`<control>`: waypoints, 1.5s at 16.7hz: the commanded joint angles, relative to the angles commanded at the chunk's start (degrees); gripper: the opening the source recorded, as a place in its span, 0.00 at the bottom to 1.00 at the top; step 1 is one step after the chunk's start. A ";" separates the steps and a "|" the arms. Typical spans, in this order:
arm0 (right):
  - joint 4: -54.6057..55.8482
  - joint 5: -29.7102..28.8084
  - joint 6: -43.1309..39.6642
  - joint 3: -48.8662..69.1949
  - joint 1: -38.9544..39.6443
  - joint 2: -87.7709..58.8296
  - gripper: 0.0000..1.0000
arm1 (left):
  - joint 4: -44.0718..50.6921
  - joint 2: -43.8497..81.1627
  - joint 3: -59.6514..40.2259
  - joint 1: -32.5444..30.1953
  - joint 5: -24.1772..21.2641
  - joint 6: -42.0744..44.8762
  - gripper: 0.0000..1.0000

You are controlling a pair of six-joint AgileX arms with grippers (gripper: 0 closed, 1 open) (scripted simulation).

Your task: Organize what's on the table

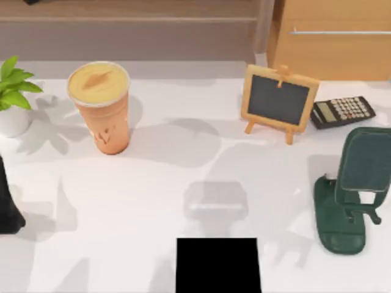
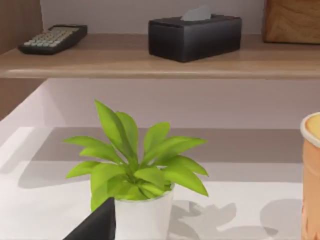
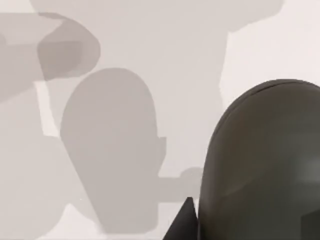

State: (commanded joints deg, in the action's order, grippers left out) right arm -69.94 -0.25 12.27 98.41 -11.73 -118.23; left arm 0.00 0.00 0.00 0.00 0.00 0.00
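The middle of the tabletop (image 1: 153,201) lies bare in front of me, a wide open stretch between the orange cup (image 1: 101,107) toward the left and the dark green stand (image 1: 351,195) at the right edge. Along the far side, things block a straight reach: the potted plant (image 1: 12,97) at the far left, the cup just right of it, then a gap, then the small chalkboard easel (image 1: 280,101) with the calculator (image 1: 342,112) close beside it. A black block (image 1: 218,265) sits at the near edge, centre. Behind the plant, a shelf (image 2: 150,62) overhangs the back of the tabletop.
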 joint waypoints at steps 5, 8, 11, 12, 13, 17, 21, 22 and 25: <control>-0.88 0.03 0.08 0.75 0.07 0.38 0.00 | 0.00 0.00 0.00 0.00 0.00 0.00 1.00; -0.38 -0.12 -1.20 1.25 1.37 0.79 0.00 | 0.00 0.00 0.00 0.00 0.00 0.00 1.00; 1.48 -0.70 -6.45 3.02 6.47 2.25 0.00 | 0.00 0.00 0.00 0.00 0.00 0.00 1.00; 2.33 -0.97 -9.13 3.77 8.93 2.89 0.00 | 0.00 0.00 0.00 0.00 0.00 0.00 1.00; 3.25 -1.26 -12.21 4.48 11.65 3.58 0.00 | 0.00 0.00 0.00 0.00 0.00 0.00 1.00; 7.31 -2.36 -27.98 6.31 24.27 6.47 0.00 | 0.00 0.00 0.00 0.00 0.00 0.00 1.00; 10.95 -2.90 -48.54 5.41 37.61 8.43 0.00 | 0.00 0.00 0.00 0.00 0.00 0.00 1.00; 11.68 -2.91 -54.01 4.76 40.80 8.65 0.00 | 0.00 0.00 0.00 0.00 0.00 0.00 1.00; 13.53 -2.60 -71.06 1.57 49.48 8.88 0.00 | 0.00 0.00 0.00 0.00 0.00 0.00 1.00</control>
State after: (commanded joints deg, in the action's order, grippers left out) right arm -56.41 -2.86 -58.79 99.98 37.75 -109.35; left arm 0.00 0.00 0.00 0.00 0.00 0.00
